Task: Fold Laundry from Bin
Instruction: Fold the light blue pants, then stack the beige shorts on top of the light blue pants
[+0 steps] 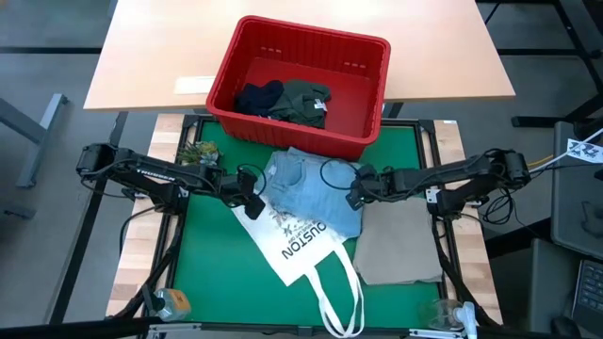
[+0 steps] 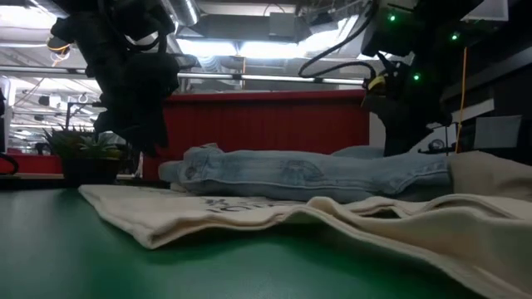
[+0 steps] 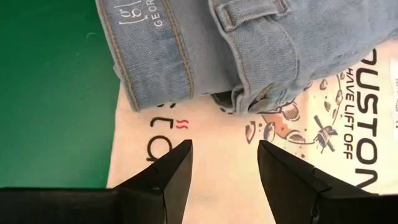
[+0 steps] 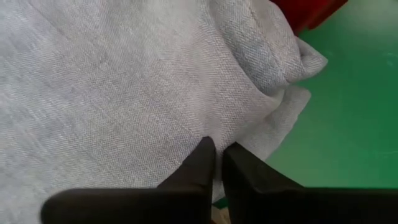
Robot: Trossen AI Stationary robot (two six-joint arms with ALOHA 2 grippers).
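On the white tote bag (image 1: 294,240) you could read "…OUSTON" in dark capitals. Your left wrist view showed the bag (image 3: 298,155) printed "…OUSTON" and, below it, "HAVE LIFT OFF" in smaller letters, with other large letters cut off at the edge. The jeans' (image 3: 261,43) waistband patch showed "GEOR…"; the rest was out of view.

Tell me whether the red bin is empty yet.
Not empty. The red bin holds a dark olive garment and a dark navy garment, bunched on its floor in the high view.
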